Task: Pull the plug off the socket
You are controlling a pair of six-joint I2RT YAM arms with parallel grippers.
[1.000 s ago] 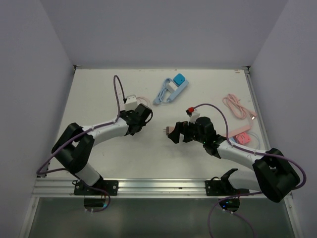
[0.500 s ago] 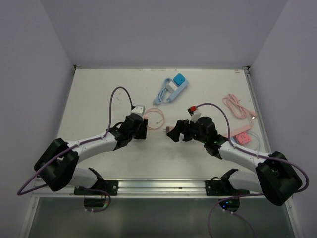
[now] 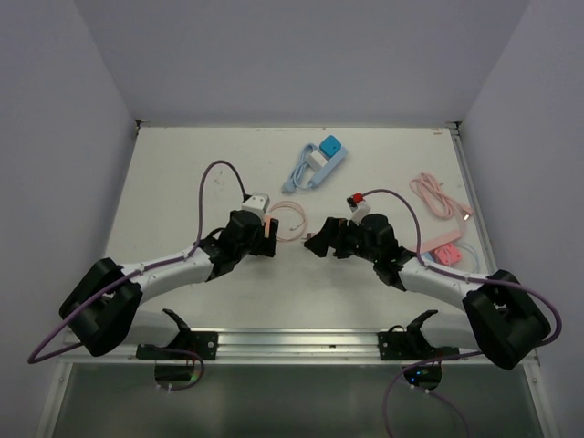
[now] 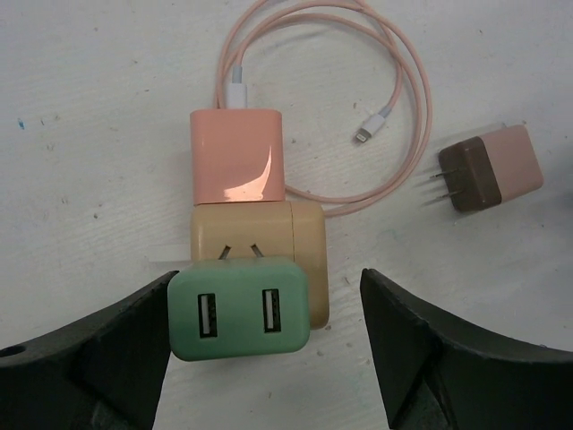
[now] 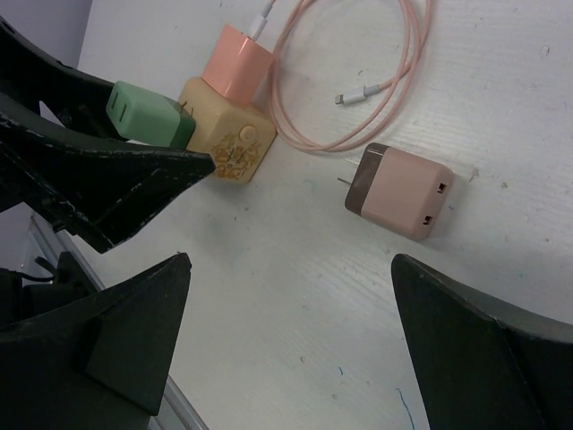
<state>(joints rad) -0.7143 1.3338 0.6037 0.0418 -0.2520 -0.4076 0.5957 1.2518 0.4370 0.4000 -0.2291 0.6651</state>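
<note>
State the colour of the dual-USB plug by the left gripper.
Mint green plug; left wrist view.

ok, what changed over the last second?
Left arm stayed low, elbow swinging out; the left gripper now sits open around the green charger plugged into the beige socket. The right gripper edged slightly left, open, the pink-brown plug lying free on the table. The blue power strip and far-right pink cable stayed put.

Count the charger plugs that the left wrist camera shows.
3. A green one sits partly in the cream socket cube, nearest the camera; a salmon one abuts the cube's far side; a pink-and-brown one lies loose to the right. More may lie outside this view.
</note>
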